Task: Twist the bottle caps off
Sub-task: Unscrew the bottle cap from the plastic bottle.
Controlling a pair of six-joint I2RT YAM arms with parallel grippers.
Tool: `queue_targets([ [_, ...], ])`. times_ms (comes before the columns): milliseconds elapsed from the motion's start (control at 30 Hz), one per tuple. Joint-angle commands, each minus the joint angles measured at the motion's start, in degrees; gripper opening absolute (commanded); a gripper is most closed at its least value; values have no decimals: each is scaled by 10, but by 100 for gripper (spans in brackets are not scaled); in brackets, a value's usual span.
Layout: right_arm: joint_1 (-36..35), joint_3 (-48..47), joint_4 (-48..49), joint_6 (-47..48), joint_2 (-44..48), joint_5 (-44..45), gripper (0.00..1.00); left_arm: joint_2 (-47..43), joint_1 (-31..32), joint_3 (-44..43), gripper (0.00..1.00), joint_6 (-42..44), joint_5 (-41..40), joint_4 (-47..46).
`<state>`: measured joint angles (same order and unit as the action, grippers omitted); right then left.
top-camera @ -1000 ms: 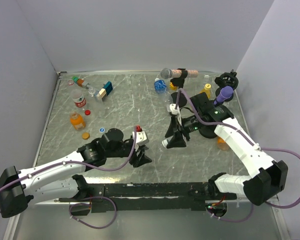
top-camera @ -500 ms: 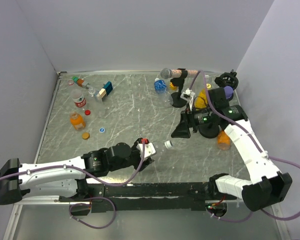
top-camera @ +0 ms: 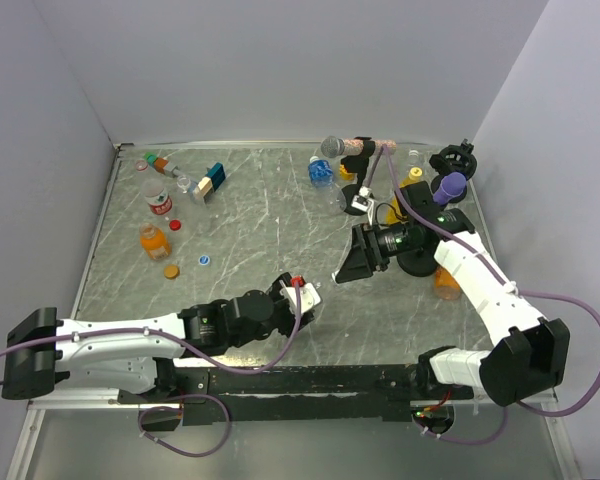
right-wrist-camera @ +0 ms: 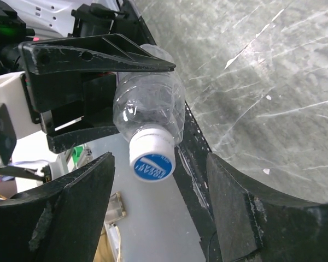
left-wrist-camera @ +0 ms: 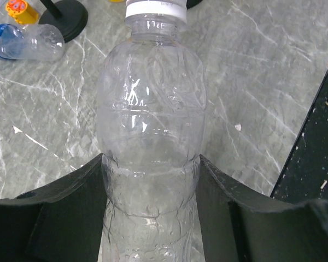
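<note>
Gripping a clear plastic bottle (left-wrist-camera: 150,109) round its lower body, the L gripper (left-wrist-camera: 150,164) had both black fingers (left-wrist-camera: 71,207) pressed against the bottle's sides, neck pointing away from the wrist cam. The white ribbed screw cap (left-wrist-camera: 156,7) sat on the neck; the R wrist cam showed blue print on its top. Overhead, the L gripper was near the front edge of the grey marble-pattern table (top-camera: 270,215), approx. centre, w/ the bottle aimed toward the R arm.

The R gripper (right-wrist-camera: 159,159) was open: its two black fingers stood wide apart, holding nothing. In its own cam the cap showed between the fingertips, facing the lens, untouched. Overhead, the R gripper hung up & to the right of the L one, w/ a gap betw. them.

Other task items, far-left of table:
- squat orange bottle (top-camera: 154,241), upright
- clear bottle w/ red label (top-camera: 158,198) just behind it
- loose red cap (top-camera: 175,224), blue cap (top-camera: 204,261) & orange cap (top-camera: 170,270) on the surface nearby

At the back, a blue-labelled clear bottle (top-camera: 322,172) lay on its side just below a grey foam-headed mic (top-camera: 332,147). A purple foam-headed mic (top-camera: 450,186) stood at back right, beside the R arm.
</note>
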<state>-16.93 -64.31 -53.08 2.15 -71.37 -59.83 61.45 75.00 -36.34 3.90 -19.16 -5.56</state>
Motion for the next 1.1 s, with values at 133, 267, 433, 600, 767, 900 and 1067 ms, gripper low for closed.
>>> queue_targets([
  [133, -7, -17, 16, -14, -9, -22, 64, 12, 7, -19, 1, 1, -7, -44],
  [267, -7, -20, 19, -12, -7, -33, 45, 10, 8, -15, 1, -1, -5, -43],
  [433, -7, -22, 10, 9, -3, -55, 21, -6, 8, -1, 1, -8, 0, -51],
  [600, -11, -38, -17, 71, 1, -58, 8, -32, 0, 24, 1, -22, 53, -65],
  [767, -41, -79, -97, 257, -2, -64, 0, -61, -73, 43, 1, -85, 237, -65],
  [900, -101, -98, -118, 406, 23, -4, 0, -77, -122, 57, 1, -105, 376, -81],
  [1067, -132, -75, -70, 531, 76, 43, 0, -73, -158, 44, 1, -108, 446, -51],
])
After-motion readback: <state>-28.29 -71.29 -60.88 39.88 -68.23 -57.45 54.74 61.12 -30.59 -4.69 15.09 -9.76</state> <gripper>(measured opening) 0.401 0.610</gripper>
